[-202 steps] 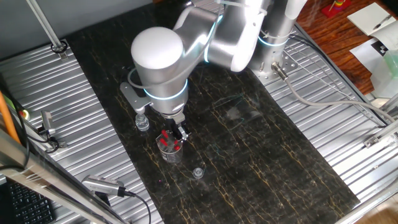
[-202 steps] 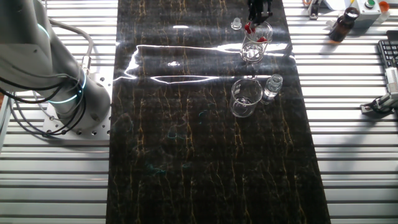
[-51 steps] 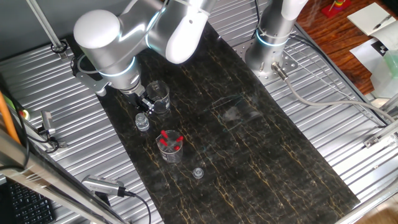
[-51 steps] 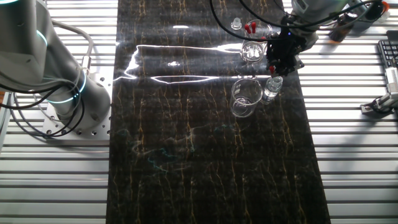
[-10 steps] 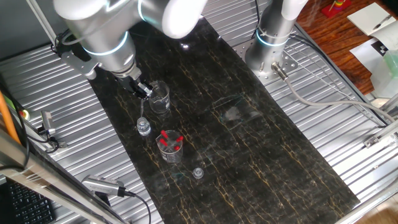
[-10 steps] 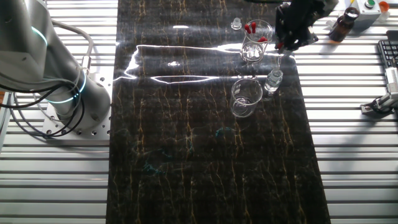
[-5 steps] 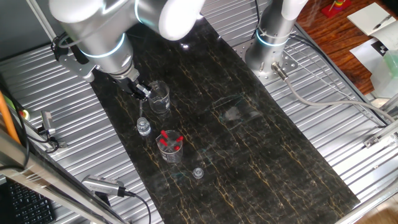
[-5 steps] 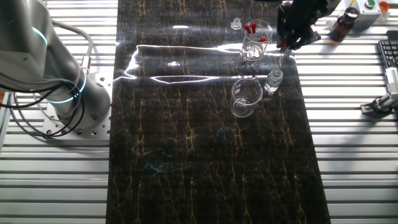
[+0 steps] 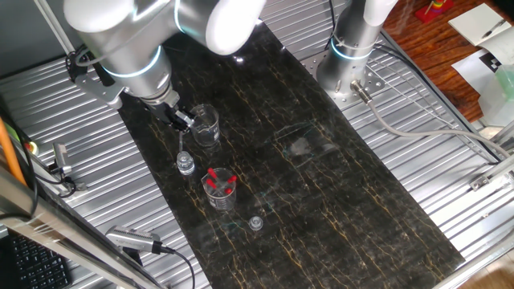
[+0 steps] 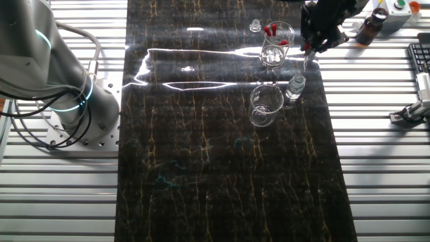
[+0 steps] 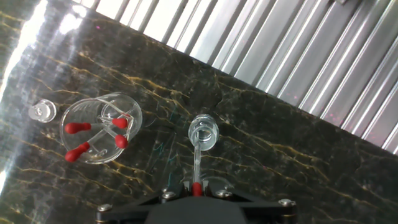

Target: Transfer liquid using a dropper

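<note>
My gripper (image 9: 178,119) is shut on the red bulb of a glass dropper (image 9: 182,138), held upright. Its tip hangs over the mouth of a small clear bottle (image 9: 185,164). I cannot tell if the tip is inside the neck. In the hand view the dropper (image 11: 198,163) runs from the gripper (image 11: 196,186) to the bottle's mouth (image 11: 204,135). From the other side the gripper (image 10: 310,44) is above the bottle (image 10: 294,87). An empty large beaker (image 9: 206,127) stands right beside the bottle.
A similar-sized beaker (image 9: 219,189) holding several red-bulbed droppers stands just in front of the bottle; it also shows in the hand view (image 11: 101,135). A small clear cap (image 9: 255,222) lies further along the dark mat. Ribbed metal table (image 9: 72,144) flanks the mat.
Twenty seconds ago the gripper was at the beaker of droppers. Five seconds ago it was low over the bottle; it has since risen with the dropper. In the last second it barely moved.
</note>
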`<state>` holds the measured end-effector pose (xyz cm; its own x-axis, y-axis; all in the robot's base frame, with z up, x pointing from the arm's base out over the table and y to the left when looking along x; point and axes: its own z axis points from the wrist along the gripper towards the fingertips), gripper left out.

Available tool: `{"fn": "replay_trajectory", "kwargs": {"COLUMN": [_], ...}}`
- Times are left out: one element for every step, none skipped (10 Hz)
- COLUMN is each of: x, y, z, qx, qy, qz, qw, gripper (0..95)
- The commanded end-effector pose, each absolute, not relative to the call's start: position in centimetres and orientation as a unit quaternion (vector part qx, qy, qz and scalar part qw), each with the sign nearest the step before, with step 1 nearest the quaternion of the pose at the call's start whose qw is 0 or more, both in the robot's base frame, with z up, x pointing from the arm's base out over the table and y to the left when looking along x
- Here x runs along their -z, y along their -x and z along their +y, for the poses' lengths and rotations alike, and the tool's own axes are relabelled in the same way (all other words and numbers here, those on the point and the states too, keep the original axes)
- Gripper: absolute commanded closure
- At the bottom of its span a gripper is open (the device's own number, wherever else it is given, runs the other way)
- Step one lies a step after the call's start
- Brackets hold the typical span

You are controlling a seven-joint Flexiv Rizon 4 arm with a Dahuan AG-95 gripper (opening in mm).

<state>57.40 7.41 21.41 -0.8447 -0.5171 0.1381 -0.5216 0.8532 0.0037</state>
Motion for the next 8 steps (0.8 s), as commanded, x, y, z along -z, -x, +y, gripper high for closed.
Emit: {"fn": "replay_trajectory", "kwargs": {"x": [-21.36,-21.36,-21.36,-21.36,-21.36,-21.36,-21.36,-21.36], "y": [-57.18,-57.18,-57.18,-57.18,-57.18,-57.18,-57.18,-57.18], "z": [7.26,7.26,7.26,7.26,7.26,7.26,7.26,7.26], "qx": [-0.026,-0.027,-0.026,-0.026,-0.026,-0.022,-0.02,-0.02], "qy": [-0.265,-0.268,-0.269,-0.263,-0.262,-0.267,-0.277,-0.273], "qz": [-0.962,-0.961,-0.961,-0.963,-0.963,-0.962,-0.959,-0.96], "qw": [0.062,0.062,0.061,0.061,0.06,0.059,0.057,0.056], "gripper": [95.0,95.0,95.0,95.0,95.0,95.0,95.0,95.0]}}
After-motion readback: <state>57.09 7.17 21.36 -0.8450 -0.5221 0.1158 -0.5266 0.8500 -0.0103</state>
